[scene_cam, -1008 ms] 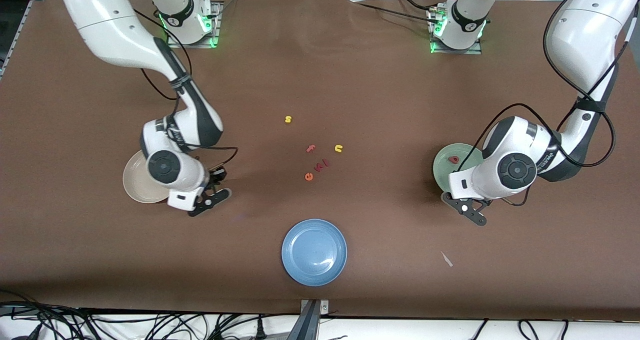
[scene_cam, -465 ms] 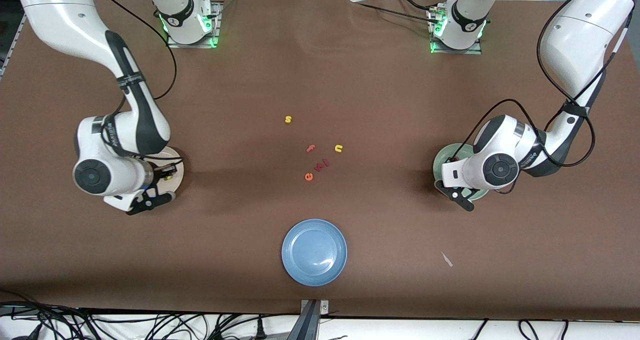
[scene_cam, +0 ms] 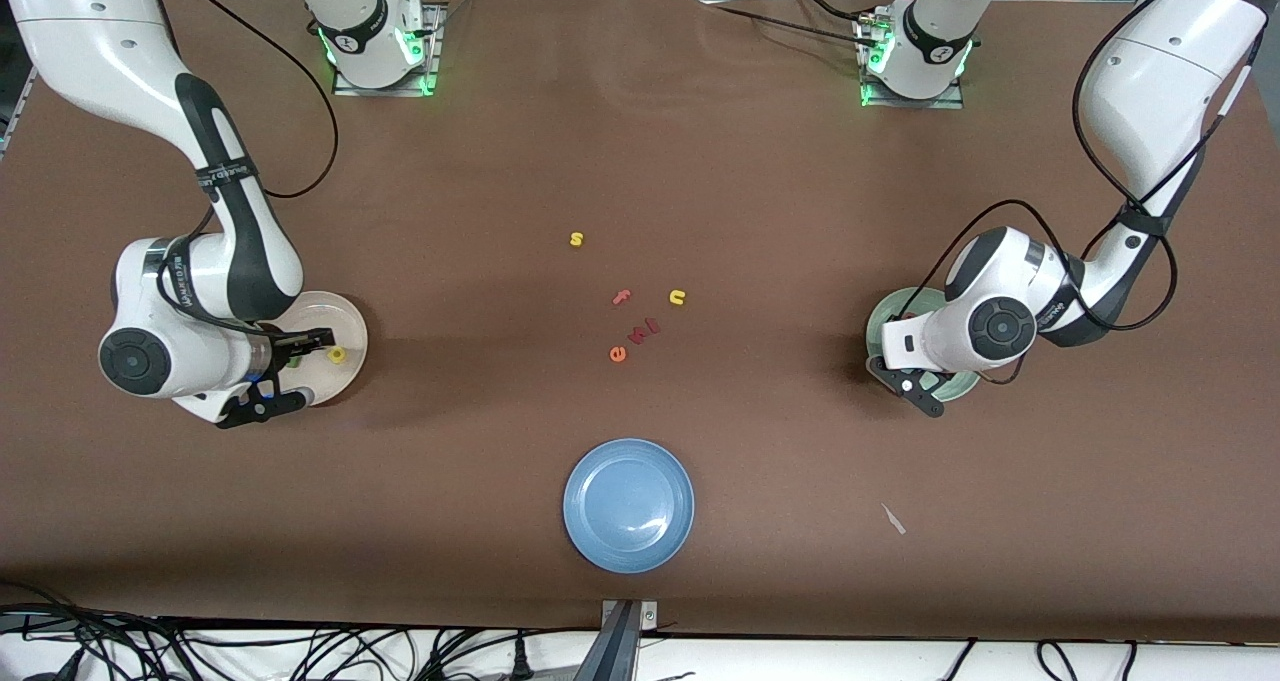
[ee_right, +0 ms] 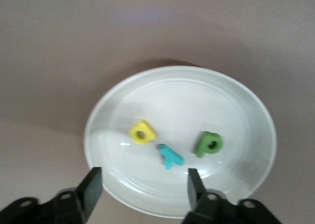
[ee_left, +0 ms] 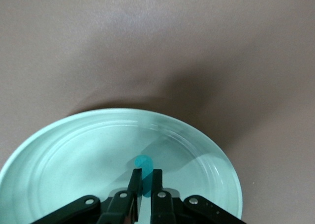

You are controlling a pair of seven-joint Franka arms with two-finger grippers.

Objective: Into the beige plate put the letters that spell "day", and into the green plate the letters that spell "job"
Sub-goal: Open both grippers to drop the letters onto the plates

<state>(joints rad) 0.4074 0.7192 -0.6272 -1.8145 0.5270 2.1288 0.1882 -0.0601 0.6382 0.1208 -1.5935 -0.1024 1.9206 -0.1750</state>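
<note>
In the right wrist view my right gripper [ee_right: 143,184] is open just above the beige plate [ee_right: 246,111]. A yellow round letter [ee_right: 142,133], a teal "y" [ee_right: 170,156] and a green letter with a stem [ee_right: 209,144] lie loose in that plate. In the front view the beige plate [scene_cam: 352,323] sits at the right arm's end, with the yellow letter [scene_cam: 338,355] showing in it. My left gripper [ee_left: 146,175] is shut on a small teal letter [ee_left: 143,162] and hangs low over the green plate [ee_left: 59,150]. The left arm covers most of the green plate [scene_cam: 878,327].
Loose letters lie mid-table: a yellow "s" [scene_cam: 576,239], a pink "f" [scene_cam: 622,298], a yellow "u" [scene_cam: 677,297], an orange "e" [scene_cam: 618,354] and small red ones [scene_cam: 648,329]. A blue plate [scene_cam: 628,504] sits nearest the front camera. A white scrap [scene_cam: 893,518] lies nearby.
My right arm swung out over the beige plate and its gripper opened, leaving the teal "y" in the plate. My left gripper moved in over the green plate, still shut.
</note>
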